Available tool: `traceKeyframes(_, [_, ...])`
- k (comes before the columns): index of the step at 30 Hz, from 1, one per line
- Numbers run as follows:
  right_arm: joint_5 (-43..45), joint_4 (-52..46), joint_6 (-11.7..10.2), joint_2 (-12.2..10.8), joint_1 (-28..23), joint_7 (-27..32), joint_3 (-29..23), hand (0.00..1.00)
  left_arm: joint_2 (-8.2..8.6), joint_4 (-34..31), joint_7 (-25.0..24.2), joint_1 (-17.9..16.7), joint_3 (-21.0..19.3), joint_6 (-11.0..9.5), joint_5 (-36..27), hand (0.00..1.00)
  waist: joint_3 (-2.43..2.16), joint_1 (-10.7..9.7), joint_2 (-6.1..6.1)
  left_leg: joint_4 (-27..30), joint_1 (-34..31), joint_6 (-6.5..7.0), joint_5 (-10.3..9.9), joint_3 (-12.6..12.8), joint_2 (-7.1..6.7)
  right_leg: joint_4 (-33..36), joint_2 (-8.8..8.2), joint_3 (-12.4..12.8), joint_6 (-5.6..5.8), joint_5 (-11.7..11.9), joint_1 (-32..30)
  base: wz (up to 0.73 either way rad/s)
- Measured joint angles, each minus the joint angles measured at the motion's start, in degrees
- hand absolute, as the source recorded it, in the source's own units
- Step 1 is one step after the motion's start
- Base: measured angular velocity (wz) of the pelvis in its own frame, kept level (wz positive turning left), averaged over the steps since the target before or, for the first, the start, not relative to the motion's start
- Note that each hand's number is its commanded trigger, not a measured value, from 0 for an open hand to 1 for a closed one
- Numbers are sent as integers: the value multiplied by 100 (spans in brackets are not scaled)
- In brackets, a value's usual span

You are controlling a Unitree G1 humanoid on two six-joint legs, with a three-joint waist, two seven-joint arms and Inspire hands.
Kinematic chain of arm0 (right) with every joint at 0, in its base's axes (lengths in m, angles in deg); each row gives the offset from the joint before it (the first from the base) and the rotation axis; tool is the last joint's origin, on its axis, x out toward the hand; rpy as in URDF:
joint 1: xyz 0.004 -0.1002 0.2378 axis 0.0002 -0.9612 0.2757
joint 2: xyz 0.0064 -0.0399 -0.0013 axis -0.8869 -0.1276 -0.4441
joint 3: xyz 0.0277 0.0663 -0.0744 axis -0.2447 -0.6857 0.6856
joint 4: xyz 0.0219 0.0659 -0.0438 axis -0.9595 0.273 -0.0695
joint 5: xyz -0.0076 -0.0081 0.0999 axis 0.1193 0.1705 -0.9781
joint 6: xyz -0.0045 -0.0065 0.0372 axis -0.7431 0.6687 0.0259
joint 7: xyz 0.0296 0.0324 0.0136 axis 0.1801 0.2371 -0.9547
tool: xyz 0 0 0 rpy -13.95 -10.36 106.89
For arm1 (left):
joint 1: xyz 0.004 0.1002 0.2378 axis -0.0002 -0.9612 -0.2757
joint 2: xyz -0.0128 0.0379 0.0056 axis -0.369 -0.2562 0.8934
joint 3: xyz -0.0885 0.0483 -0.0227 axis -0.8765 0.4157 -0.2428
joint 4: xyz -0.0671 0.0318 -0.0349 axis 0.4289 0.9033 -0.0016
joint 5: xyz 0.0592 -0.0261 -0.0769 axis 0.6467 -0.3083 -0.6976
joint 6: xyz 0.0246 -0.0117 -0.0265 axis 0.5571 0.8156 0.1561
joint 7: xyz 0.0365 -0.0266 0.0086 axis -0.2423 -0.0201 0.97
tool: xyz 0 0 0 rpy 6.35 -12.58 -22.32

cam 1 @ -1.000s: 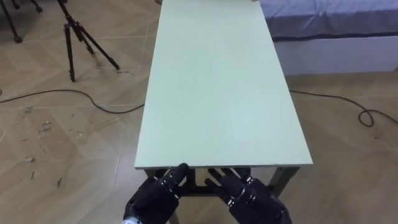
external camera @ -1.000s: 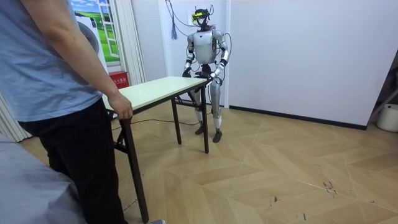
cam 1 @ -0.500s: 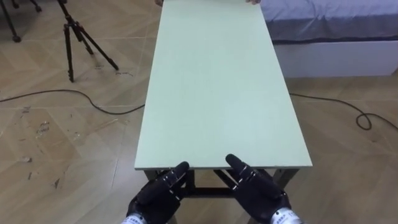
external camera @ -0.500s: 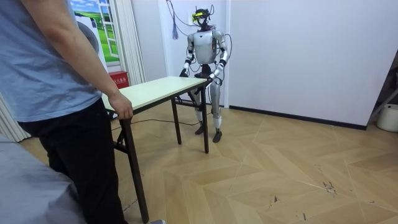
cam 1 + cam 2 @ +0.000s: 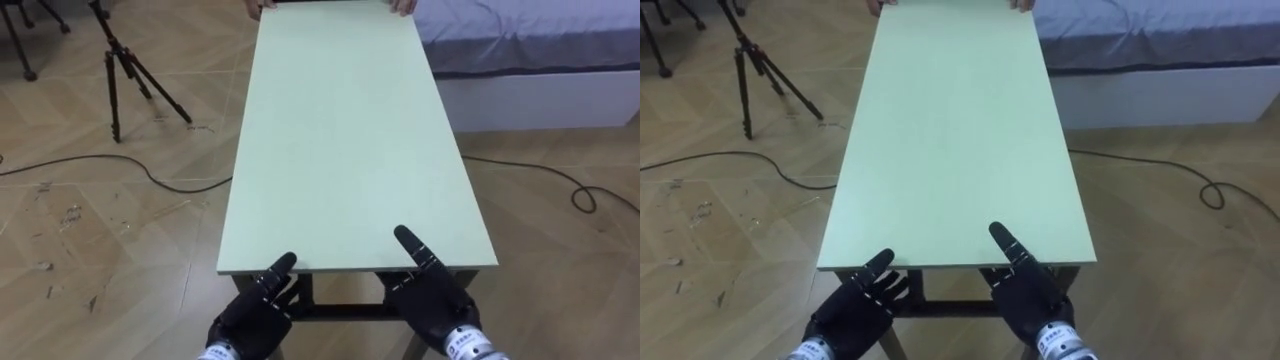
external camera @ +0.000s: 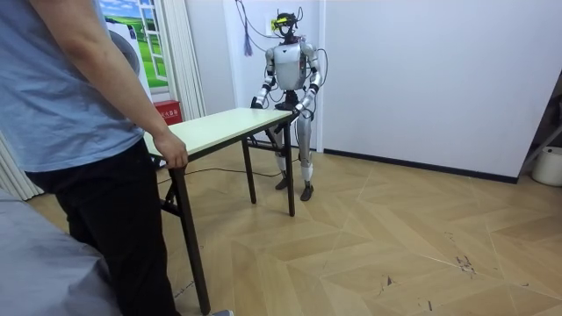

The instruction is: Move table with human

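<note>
Stiff, likely heavy pale green rectangular tabletop (image 5: 345, 150); take near short edge at frame bottom. Straight-fingered, holding nothing: left hand (image 5: 250, 314), right hand (image 5: 434, 300).

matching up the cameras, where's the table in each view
Left eye view: table runs up the middle, from low down to the top edge.
Right eye view: same, slightly left of middle.
Room view: left of centre, between person and robot.
Shared landmark: the person's hand on the end opposite the robot.
</note>
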Motion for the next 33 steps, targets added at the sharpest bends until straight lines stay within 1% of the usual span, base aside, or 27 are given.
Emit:
traceKeyframes(6, [-215, -5, -10, -99, 15, 129, -1, 0, 50, 5, 17, 1, -12, -1, -28, 0, -21, -31, 32, 3, -23, 0, 0, -6, 0, 0, -1, -9, 0, 0, -20, 0])
traceKeyframes(7, [-242, -5, -10, -108, 28, 151, -1, 0, 64, 5, 38, 2, -12, -2, -130, 0, -22, -44, 35, 3, -23, 0, 0, -5, 0, -1, -1, -7, 0, 0, -22, 0])
traceKeyframes(14, [-286, 20, 7, -153, 165, 135, 0, 0, 114, -4, 94, 47, -111, -5, -450, 0, -15, -167, 21, 13, -40, 0, 0, -8, 2, 0, -2, -9, 0, 0, -29, 0])
traceKeyframes(18, [-297, 20, 6, -187, 174, 79, -6, 0, 142, -123, 95, 83, -138, -33, -472, 0, -15, -166, 13, 47, -110, 0, 0, -7, 4, 6, -3, -6, -3, 2, -89, 0])
traceKeyframes(21, [-363, 21, 13, -205, 177, 71, -10, 0, 170, -197, 101, 87, -173, -26, -613, 0, -13, -164, 10, 50, -113, 0, 0, -7, 4, 6, -4, -7, -5, 3, -86, 0])
traceKeyframes(23, [-366, 22, 18, -213, 177, 61, -27, 0, 197, -229, 125, 86, -213, -26, -627, 0, -6, -165, -1, 60, -131, 0, 0, -8, 6, 6, -3, -12, -5, 3, -97, 0])
traceKeyframes(26, [-370, 22, 61, -250, 177, 58, -157, 0, 206, -371, 211, 70, -227, -21, -630, 0, -5, -159, -3, 66, -184, 0, 0, -15, 6, 6, -2, -17, -7, 4, -132, 0])
traceKeyframes(31, [-492, 7, 61, -257, 177, 61, -264, 0, 214, -465, 262, 59, -284, 17, -677, 0, -6, -140, -1, 71, -241, 3, 1, -18, 6, 8, -1, -30, -14, 9, -181, 0])
traceKeyframes(33, [-669, 7, 50, -366, 173, 116, -428, 0, 267, -467, 302, 54, -368, 59, -677, 0, -7, -133, 1, 81, -223, 6, 14, -13, 5, 8, -2, -24, -19, 12, -186, 0])
